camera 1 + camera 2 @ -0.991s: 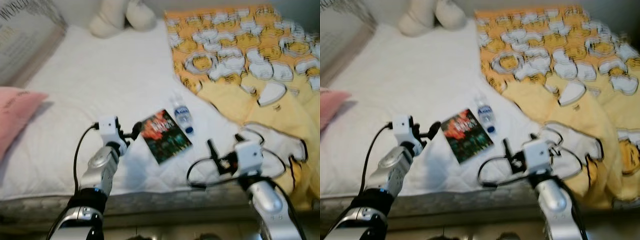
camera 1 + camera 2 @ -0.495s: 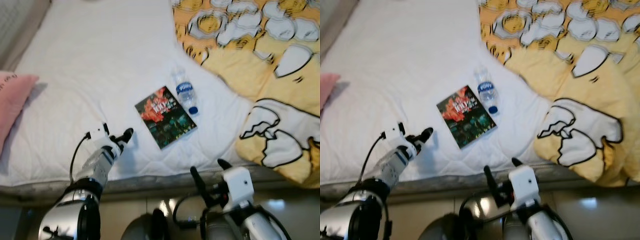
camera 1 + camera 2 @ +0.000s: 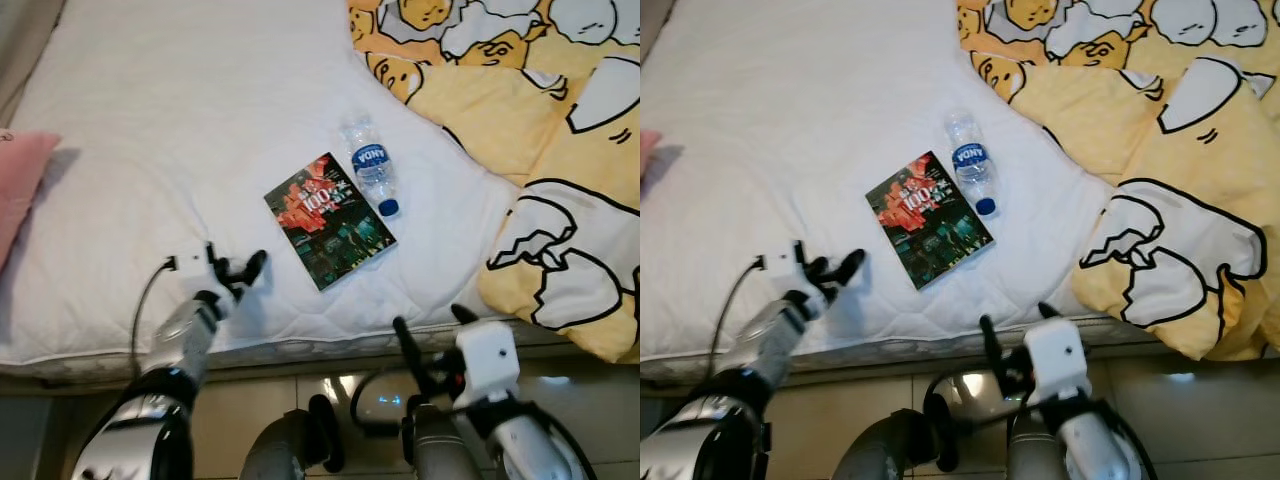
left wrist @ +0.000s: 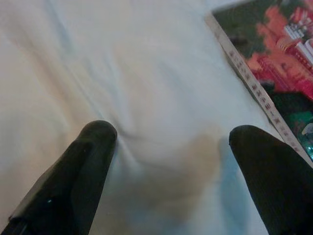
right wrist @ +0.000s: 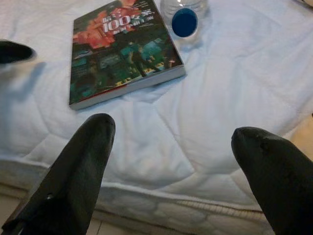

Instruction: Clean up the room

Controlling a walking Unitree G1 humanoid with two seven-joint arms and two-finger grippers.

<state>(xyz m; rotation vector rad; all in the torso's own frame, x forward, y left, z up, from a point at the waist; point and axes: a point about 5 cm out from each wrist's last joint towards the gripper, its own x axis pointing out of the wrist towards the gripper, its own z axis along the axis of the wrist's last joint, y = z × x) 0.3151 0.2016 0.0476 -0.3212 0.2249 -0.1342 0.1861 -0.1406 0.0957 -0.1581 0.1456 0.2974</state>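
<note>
The white bed (image 3: 190, 120) carries a yellow cartoon blanket (image 3: 560, 150) on its right side and a pink pillow (image 3: 18, 190) at its left edge. A book (image 3: 329, 220) lies near the bed's front edge, a water bottle (image 3: 369, 176) just beside it. The left pincer (image 3: 237, 268) hovers released left of the book; the right pincer (image 3: 432, 335), also released, hangs off the bed's front edge.

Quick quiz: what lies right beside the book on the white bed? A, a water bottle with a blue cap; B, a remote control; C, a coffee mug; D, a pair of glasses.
A: a clear water bottle with a blue cap lies on its side along the book's edge on the bed.
</note>
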